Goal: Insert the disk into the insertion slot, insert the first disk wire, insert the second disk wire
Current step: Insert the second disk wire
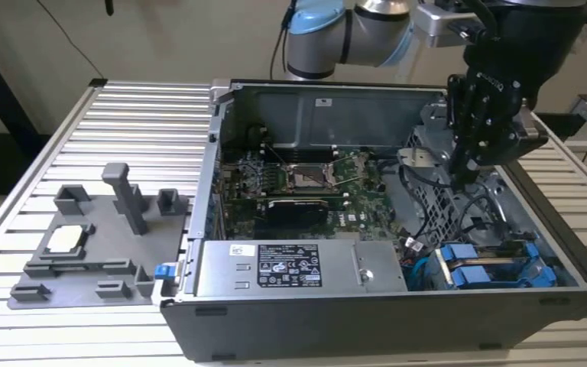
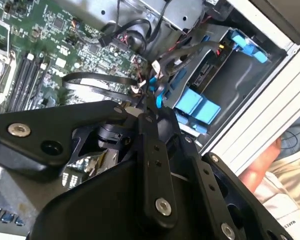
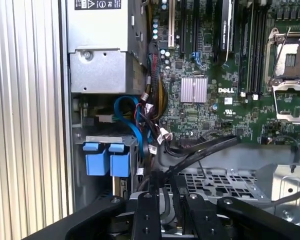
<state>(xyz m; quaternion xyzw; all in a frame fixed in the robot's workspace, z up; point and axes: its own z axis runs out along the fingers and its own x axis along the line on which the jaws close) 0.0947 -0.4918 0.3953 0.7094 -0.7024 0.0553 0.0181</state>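
Reaching down with the gripper (image 1: 465, 182) into the open computer case (image 1: 273, 325) lying on the ribbed metal table (image 1: 120, 122), at the exterior view's right; pinching a black wire (image 3: 205, 151) between fingers (image 3: 146, 215) drawn close together, as seen in both wrist views, with the wire running from the tips toward the green motherboard (image 1: 304, 180); hanging just above a perforated grey panel (image 3: 215, 181); standing apart from the disk (image 1: 472, 277); finding that disk already sitting in the slot (image 3: 107, 141) in the case's corner at the exterior view's lower right, blue tab facing the labelled silver power box (image 1: 293, 267), just beside a second blue-ended carrier (image 1: 455, 254); showing both blue tabs side by side in the first wrist view, near a curled blue cable (image 3: 127, 112) and a bundle of loose leads (image 3: 152, 125); leaving a grey moulded plate (image 1: 89, 245) untouched on the table at the exterior view's left; catching a person's hand (image 2: 260, 172) beyond the case wall in the second wrist view.
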